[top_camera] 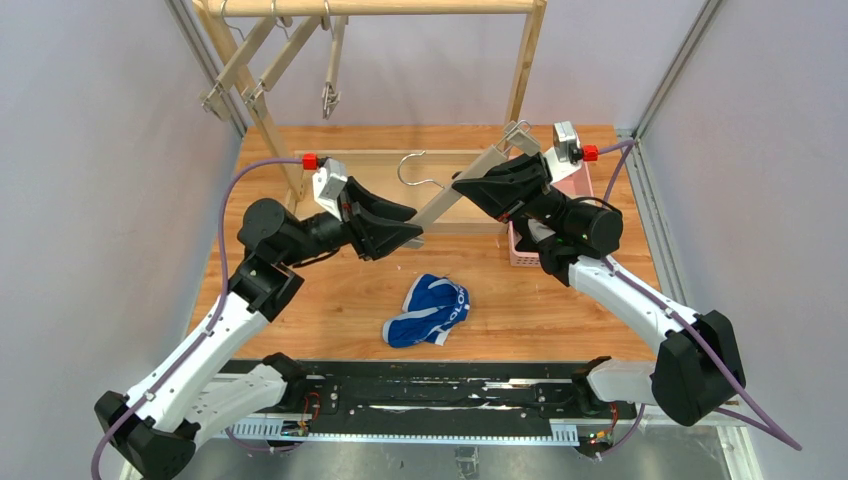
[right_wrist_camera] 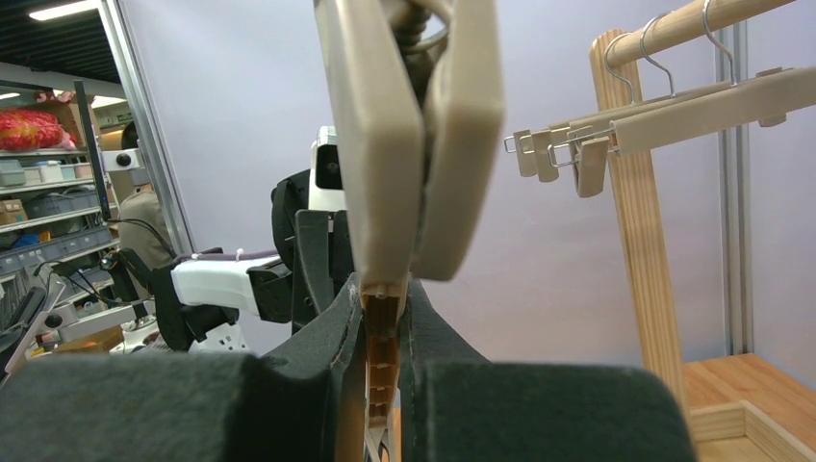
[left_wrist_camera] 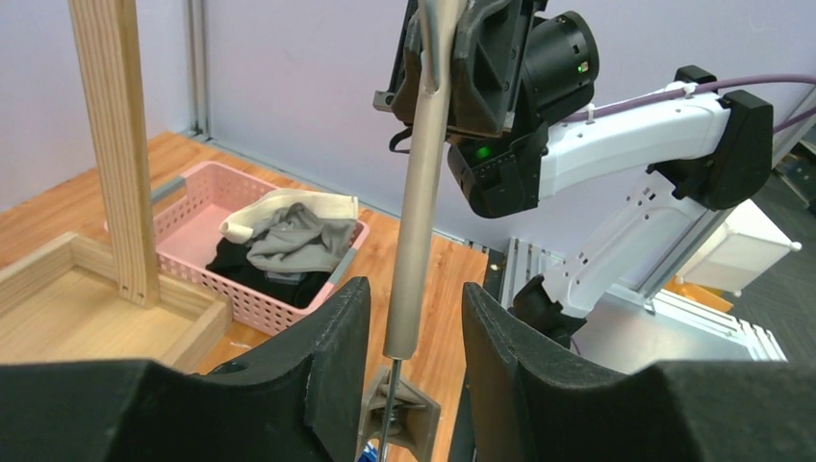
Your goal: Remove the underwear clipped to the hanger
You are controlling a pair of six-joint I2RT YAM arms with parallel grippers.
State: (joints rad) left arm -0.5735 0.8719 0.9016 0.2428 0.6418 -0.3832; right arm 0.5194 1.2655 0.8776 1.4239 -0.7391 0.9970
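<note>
The pink basket [left_wrist_camera: 258, 300] near the surface's [top_camera: 330, 300] right edge holds the grey briefs [left_wrist_camera: 293, 241] over the black briefs [left_wrist_camera: 241, 262], with 1 cream cloth [left_wrist_camera: 289, 207] on top. The blue briefs [top_camera: 428, 310] lie crumpled mid-surface, bare wood all around. The right fingers [top_camera: 475, 185] clamp the wooden hanger [top_camera: 442, 205]. The left fingers [top_camera: 412, 226] stand apart, straddling its bar.
</note>
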